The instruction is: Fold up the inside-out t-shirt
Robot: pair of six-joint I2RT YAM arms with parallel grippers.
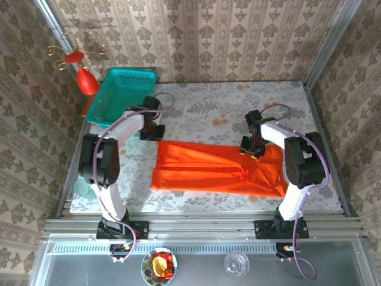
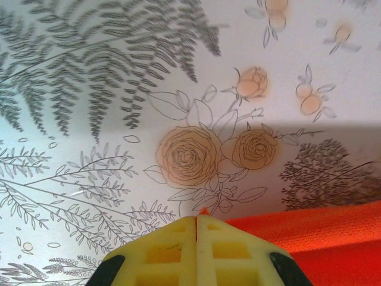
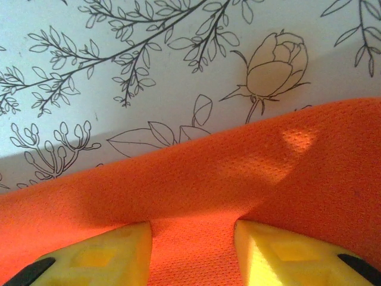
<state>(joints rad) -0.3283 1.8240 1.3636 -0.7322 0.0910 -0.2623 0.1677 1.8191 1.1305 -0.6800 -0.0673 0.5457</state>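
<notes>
Left wrist view: my left gripper (image 2: 196, 223) is pinched together on the t-shirt (image 2: 315, 238) corner; right wrist view: my right gripper (image 3: 193, 238) stands apart, fabric between its fingers.

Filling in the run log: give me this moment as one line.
left gripper: shut on t-shirt far-left corner | right gripper: open, straddling far edge fabric | t-shirt: flat on table
</notes>
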